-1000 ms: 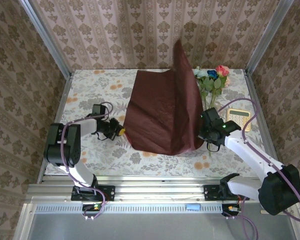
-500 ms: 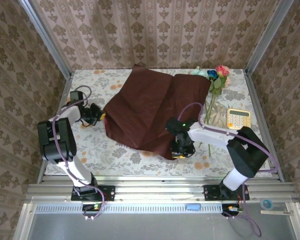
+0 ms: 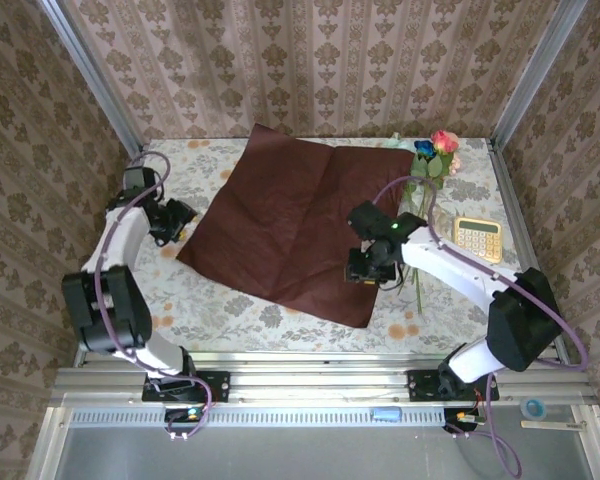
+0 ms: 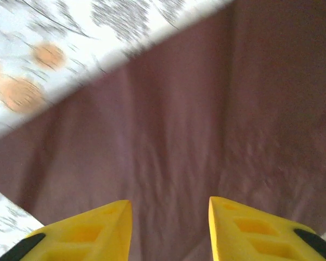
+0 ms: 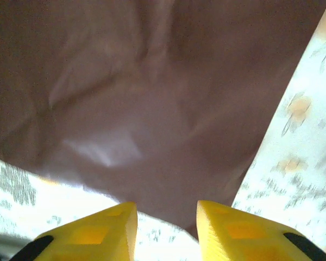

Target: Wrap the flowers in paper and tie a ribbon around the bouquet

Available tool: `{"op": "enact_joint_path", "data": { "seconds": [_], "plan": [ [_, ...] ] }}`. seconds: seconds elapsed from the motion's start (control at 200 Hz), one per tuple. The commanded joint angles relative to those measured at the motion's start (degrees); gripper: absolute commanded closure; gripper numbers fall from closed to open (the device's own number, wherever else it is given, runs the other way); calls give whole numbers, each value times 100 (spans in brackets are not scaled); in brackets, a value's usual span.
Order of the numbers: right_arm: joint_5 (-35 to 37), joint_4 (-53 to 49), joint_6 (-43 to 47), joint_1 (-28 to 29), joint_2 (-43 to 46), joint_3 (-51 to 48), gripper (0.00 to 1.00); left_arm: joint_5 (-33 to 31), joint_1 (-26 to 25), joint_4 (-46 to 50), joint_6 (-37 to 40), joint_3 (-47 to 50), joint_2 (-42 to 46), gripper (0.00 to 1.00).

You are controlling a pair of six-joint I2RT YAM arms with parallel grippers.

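Top external: the paper (image 3: 290, 225) is lying spread, the flowers (image 3: 435, 150) lying unwrapped alongside; left claw (image 4: 170, 225) and right claw (image 5: 167, 225) are gaping empty.

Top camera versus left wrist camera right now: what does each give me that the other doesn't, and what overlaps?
Top external: the whole paper lying flat, the flowers and a calculator off its right side, the right gripper over its right edge. Left wrist: the left gripper open, nothing between its yellow fingers, and fine creases close up. Shared: dark red paper on the floral tablecloth.
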State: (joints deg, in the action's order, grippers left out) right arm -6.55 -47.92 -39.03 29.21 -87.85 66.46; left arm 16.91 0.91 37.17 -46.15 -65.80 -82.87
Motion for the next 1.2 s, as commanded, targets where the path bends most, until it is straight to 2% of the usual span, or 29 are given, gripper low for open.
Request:
{"op": "enact_joint_path", "data": {
  "seconds": [0.0, 0.085, 0.15, 0.25, 0.39, 0.66, 0.815, 0.995, 1.12, 1.195],
  "plan": [
    [-115, 686, -7, -300, -657, 308, 72, 369, -604, -119, -843, 768, 288, 67],
    [-285, 1020, 29, -457, -1333, 641, 76, 965, -1242, -1242, -1778, 1419, 120, 78],
    [-269, 957, 172, -493, -1836, 951, 77, 1109, -1634, -1824, -2159, 1630, -203, 82],
    [-374, 763, 393, -482, -2463, 1225, 79, 1299, -1786, -2432, -2454, 1818, -714, 86],
    [-608, 651, 605, -272, -2683, 1028, 80, 1138, -1444, -2227, -2053, 1871, -1101, 88],
    [-1365, 779, 441, 732, -2238, 98, 78, 883, 91, -1297, -667, 1843, -1144, 90],
    [-1776, 974, 97, 1171, -2046, -37, 73, 969, 594, -1092, -208, 1530, -1217, 90],
    [-1850, 806, 5, 1129, -1819, 380, 58, 1377, 574, -1023, 25, 934, -1522, 90],
    [-1595, 616, 146, 805, -1690, 699, 55, 1348, 203, -835, -303, 883, -1059, 87],
    [-1429, 617, 227, 503, -1721, 752, 59, 1475, -212, -879, -707, 1112, -786, 83]
  ]
}}
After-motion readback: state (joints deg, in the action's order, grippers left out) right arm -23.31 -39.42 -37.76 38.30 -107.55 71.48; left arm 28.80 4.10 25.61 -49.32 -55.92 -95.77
